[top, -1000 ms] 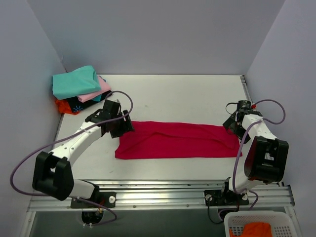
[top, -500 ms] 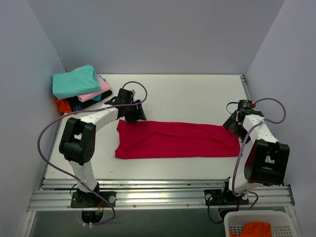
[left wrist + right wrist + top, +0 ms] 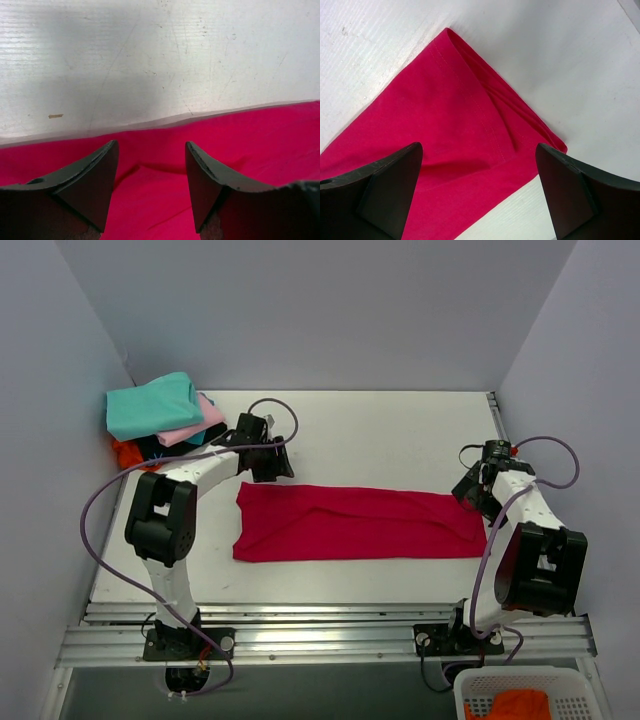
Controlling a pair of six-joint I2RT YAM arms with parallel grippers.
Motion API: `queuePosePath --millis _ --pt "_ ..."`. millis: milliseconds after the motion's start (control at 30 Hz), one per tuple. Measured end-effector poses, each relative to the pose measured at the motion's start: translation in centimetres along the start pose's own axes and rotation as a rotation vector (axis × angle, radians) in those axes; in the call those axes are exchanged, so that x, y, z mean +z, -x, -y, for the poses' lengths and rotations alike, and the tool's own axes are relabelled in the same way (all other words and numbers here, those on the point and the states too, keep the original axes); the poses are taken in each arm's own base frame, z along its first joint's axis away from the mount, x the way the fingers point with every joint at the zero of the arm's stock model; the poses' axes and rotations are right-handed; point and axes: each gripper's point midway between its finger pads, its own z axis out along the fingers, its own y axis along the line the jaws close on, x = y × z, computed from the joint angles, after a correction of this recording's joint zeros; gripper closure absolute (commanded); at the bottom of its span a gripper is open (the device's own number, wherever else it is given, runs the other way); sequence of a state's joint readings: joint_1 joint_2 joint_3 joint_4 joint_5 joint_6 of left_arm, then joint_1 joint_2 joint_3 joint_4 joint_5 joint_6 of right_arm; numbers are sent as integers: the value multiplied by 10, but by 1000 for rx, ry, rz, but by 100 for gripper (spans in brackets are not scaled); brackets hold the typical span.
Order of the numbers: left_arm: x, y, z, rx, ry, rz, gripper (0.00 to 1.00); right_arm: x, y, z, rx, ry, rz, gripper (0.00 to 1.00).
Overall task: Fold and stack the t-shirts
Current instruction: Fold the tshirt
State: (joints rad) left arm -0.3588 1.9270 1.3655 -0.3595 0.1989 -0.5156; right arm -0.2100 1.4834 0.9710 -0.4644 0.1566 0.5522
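Observation:
The crimson-red t-shirt [image 3: 355, 524] lies folded into a long flat band across the middle of the table. My left gripper [image 3: 270, 468] is open and empty just beyond the band's far left corner; the left wrist view shows red cloth [image 3: 150, 200] under the open jaws. My right gripper [image 3: 470, 490] is open and empty over the band's right end, whose folded corner [image 3: 470, 115] shows between the jaws. A stack of folded shirts sits at the far left corner: teal [image 3: 150, 405] on top, then pink [image 3: 200, 425], black [image 3: 170, 450] and orange [image 3: 130, 453].
Grey walls close the table on the left, back and right. A metal rail [image 3: 330, 635] runs along the near edge. A white basket [image 3: 520, 700] with orange cloth in it stands below the table at the bottom right.
My left gripper has moved from the red shirt's left end up and right to just beyond its far left corner. The right gripper and the shirt have stayed put.

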Motion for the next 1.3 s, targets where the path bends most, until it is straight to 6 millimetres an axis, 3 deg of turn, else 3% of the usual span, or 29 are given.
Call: queuePosePath --millis 100,367,600,767,1100,1300 --pt "2 -4 -6 -5 6 -4 36 0 1 -1 1 1 1 9" --pt "9 -36 -23 -25 27 -69 39 3 1 -3 2 0 -10 9" --pt "0 -48 -26 -36 18 -62 41 5 0 -3 2 -1 -11 9" --pt "-7 -47 -24 -39 15 -53 41 7 -4 -1 2 -6 -20 9" --pt "-28 -28 -9 -25 -13 0 41 9 -7 1 0 -10 -26 9" --pt "-38 -29 -7 -23 -18 11 41 10 -11 3 -1 -12 -31 9"
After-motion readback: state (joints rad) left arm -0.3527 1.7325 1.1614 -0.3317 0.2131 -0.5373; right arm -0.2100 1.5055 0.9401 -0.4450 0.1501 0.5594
